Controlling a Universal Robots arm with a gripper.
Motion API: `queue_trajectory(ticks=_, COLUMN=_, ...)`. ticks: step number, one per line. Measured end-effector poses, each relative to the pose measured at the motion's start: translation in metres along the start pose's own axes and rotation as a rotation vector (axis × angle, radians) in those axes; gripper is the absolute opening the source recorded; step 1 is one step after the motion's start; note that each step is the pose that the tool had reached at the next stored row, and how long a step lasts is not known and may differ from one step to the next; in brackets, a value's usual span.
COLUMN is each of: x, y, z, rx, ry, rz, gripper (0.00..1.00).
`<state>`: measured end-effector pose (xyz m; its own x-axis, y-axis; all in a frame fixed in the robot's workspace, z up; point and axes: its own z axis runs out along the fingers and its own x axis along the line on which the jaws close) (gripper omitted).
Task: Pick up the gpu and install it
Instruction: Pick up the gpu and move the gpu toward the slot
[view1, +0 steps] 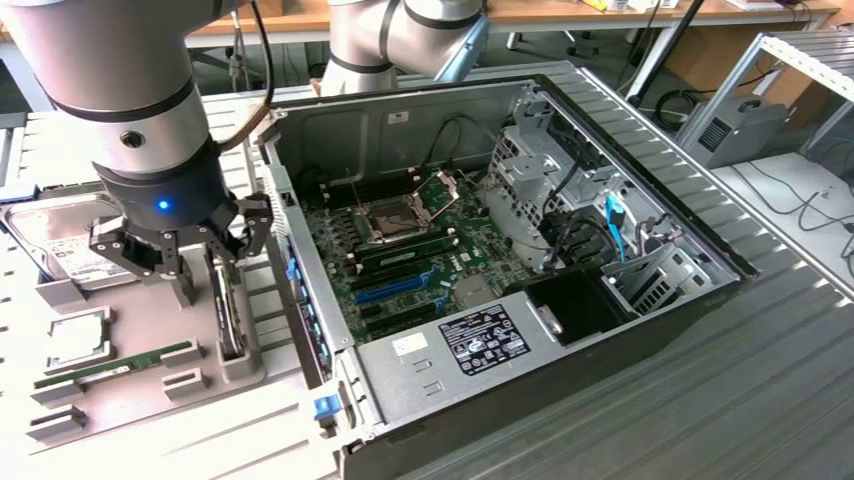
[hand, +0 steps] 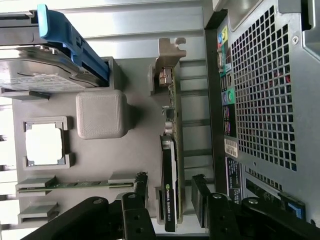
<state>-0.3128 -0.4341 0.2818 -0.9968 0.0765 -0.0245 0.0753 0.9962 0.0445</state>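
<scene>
Fingers of my black gripper (view1: 203, 285) are spread astride one thin dark gpu card (hand: 169, 150), on edge in one grey tray (view1: 134, 310) at the exterior view's left of one open computer case (view1: 360, 130).

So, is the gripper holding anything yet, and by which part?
Nothing yet. The open gripper straddles the graphics card near the end away from its bracket, with a gap on each side.

gpu (hand: 169, 200) with metal bracket (hand: 170, 50), matt plastic tray (hand: 135, 150)
</scene>
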Motion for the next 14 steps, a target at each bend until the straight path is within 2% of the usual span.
queue_trajectory(ticks=14, x=0.001, y=-0.0013, z=0.0246, rx=0.0011, ry=0.0002, rz=0.000, gripper=0.48)
